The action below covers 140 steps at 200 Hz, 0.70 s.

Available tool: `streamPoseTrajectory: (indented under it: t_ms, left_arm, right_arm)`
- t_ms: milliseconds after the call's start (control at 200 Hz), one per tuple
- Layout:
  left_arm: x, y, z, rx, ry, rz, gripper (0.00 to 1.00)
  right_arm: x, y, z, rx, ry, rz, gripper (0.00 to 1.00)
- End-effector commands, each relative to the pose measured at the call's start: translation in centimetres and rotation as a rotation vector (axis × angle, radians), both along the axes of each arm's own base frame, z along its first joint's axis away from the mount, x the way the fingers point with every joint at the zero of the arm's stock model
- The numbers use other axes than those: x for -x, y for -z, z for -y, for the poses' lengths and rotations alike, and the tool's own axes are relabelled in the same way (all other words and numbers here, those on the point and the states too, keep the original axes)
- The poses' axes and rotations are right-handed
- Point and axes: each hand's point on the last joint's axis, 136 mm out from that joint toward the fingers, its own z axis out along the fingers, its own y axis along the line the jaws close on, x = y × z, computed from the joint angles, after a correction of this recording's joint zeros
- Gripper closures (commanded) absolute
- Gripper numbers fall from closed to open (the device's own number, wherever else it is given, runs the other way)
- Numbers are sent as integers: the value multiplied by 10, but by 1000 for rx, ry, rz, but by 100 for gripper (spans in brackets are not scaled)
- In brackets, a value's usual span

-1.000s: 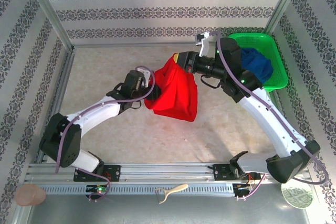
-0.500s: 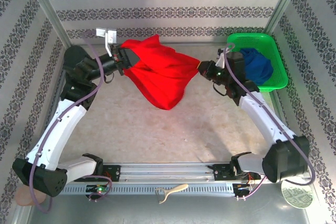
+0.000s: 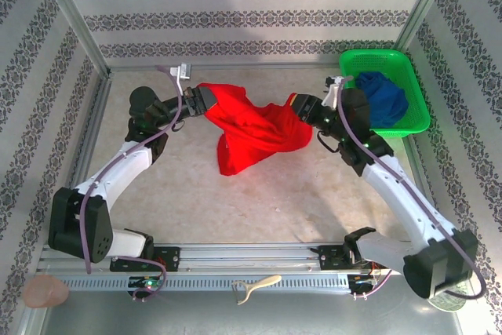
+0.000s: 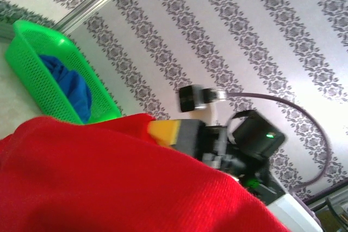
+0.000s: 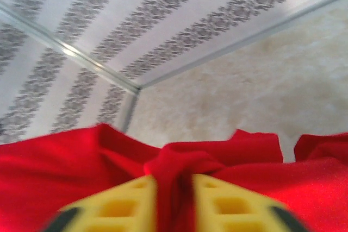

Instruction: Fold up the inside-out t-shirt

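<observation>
Red inside-out t-shirt (image 3: 249, 132): slung over the worktop (image 3: 235, 202), upper centre of frame, long axis left-right between both arms. Left end clamped in the left tool (image 3: 200, 101). Right end lies between the fingers (image 5: 125, 205) of the right tool (image 3: 300, 107); whether they grip it cannot be told.

T-shirt strung between the two arms over the desk, basket in the far right corner.

The t-shirt (image 3: 251, 127) hangs over the middle of the desk (image 3: 259, 202). Its left end is held in the left fingers (image 3: 198, 100), and a fold at its right end sits between the right fingers (image 5: 223, 202). Its lower part sags toward the near side, left of centre. The basket (image 3: 416, 119) sits at the far right, just right of the right arm's wrist, with a bundled cloth (image 3: 384, 98) inside it. In front of the arms' bases lie a pad (image 3: 45, 292) at left, a hook (image 3: 255, 284) in the middle and a disc (image 3: 443, 294) at right.
</observation>
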Motion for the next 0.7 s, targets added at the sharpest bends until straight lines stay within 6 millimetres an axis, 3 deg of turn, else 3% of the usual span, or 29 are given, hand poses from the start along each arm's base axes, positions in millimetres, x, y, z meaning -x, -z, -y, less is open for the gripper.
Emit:
streamPoseTrajectory:
  t_ms: [0,140,260,335,480,630,694]
  left_arm:
    - [17,-56,-11,71,-32,163,100]
    - [17,-66,-18,152,-73,116,100]
    - [15,-67,-22,182,-98,68,100]
    - [14,-65,-22,175,-114,54,100]
    - [16,-64,-21,143,-128,43,100]
    - [18,-63,-21,119,-146,37,100]
    - [19,-62,-20,109,-147,34,100]
  right_arm:
    - [-9,64,14,195,33,-135,44]
    - [3,48,23,230,56,-104,36]
    - [25,13,14,187,35,-9,36]
    - [45,-13,-10,173,-34,82,36]
    - [72,-51,-67,171,-178,219,26]
    - [76,-66,-126,162,-271,269,22]
    - [69,-63,-151,169,-297,265,22]
